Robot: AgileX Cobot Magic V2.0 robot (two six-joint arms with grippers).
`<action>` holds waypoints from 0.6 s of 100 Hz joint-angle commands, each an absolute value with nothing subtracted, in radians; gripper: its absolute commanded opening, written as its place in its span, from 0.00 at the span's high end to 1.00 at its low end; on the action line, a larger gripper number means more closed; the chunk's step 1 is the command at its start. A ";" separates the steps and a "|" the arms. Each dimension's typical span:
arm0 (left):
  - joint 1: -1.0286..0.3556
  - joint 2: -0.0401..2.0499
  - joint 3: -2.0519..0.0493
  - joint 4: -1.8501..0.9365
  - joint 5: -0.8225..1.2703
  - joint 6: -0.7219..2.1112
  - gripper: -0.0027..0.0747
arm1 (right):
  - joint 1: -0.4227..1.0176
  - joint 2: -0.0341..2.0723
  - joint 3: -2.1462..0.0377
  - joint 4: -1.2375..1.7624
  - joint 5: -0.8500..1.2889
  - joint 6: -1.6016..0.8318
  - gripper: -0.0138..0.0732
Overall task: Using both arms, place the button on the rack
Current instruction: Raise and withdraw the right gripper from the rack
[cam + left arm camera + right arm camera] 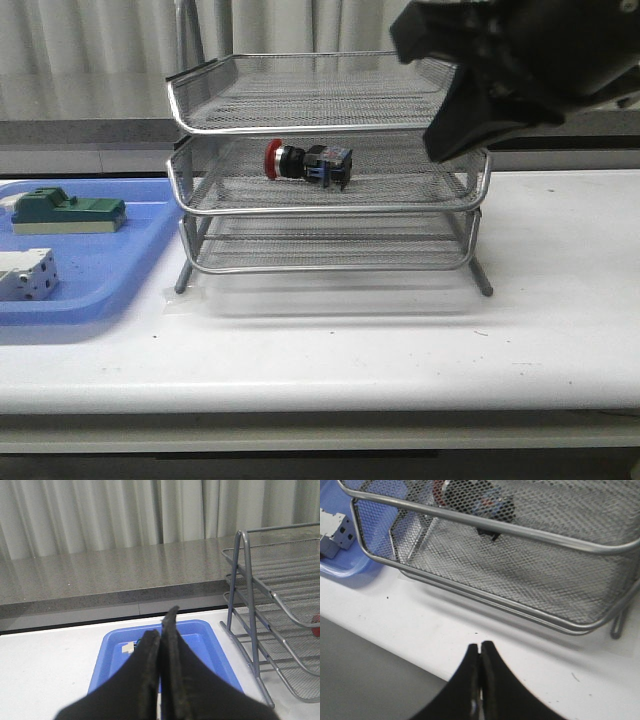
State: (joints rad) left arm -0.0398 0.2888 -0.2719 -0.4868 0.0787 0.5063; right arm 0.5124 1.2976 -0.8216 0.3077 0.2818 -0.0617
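While the small push-button switch with its red mushroom cap and blue-black body [308, 163] lies on its side on the middle tier of the three-tier silver wire-mesh rack [325, 212], we hold nothing in either pincer. Our left gripper [160, 632] has its two black fingers pressed together, empty, and it looks out over the blue plastic tray [205, 635] on the white table [400, 350], with the rack's chrome legs off to one side. Our right gripper [480, 650] is likewise pressed shut on nothing, and it hangs above the bare table just outside the rack's front rim; through the mesh its camera shows the button as a dark, blurred shape. From the front, our right arm [510, 60] fills the upper right corner, beside and slightly above the rack's right edge, apart from the button.

We judge the placing itself done: the button rests inside the middle tray, its red cap pointing toward the tray's left side, touching only the mesh. On the blue tray a green flat block [68, 212] and a white-grey block [28, 274] sit untouched, well apart from the rack.

What the next move calls for, as we read it, is only a clean retreat: lifting our right arm clear without catching the top tier's rim, and drawing both arms back.
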 commanded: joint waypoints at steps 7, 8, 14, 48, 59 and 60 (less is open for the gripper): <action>-0.037 0.294 -0.301 -0.500 0.000 0.496 0.99 | 0.450 1.171 -0.848 0.223 0.304 -0.074 0.91; -0.037 0.294 -0.301 -0.500 0.000 0.496 0.99 | 0.446 1.166 -0.848 0.220 0.310 -0.074 0.91; -0.037 0.294 -0.301 -0.500 0.000 0.496 0.99 | 0.413 1.119 -0.848 0.191 0.338 -0.073 0.91; -0.037 0.294 -0.301 -0.500 0.000 0.496 0.99 | 0.217 0.823 -0.803 0.064 0.476 -0.072 0.91; -0.037 0.294 -0.301 -0.500 0.000 0.496 0.99 | 0.162 0.703 -0.753 0.052 0.506 -0.072 0.91; -0.037 0.294 -0.301 -0.500 0.000 0.496 0.99 | 0.156 0.695 -0.749 0.051 0.508 -0.072 0.91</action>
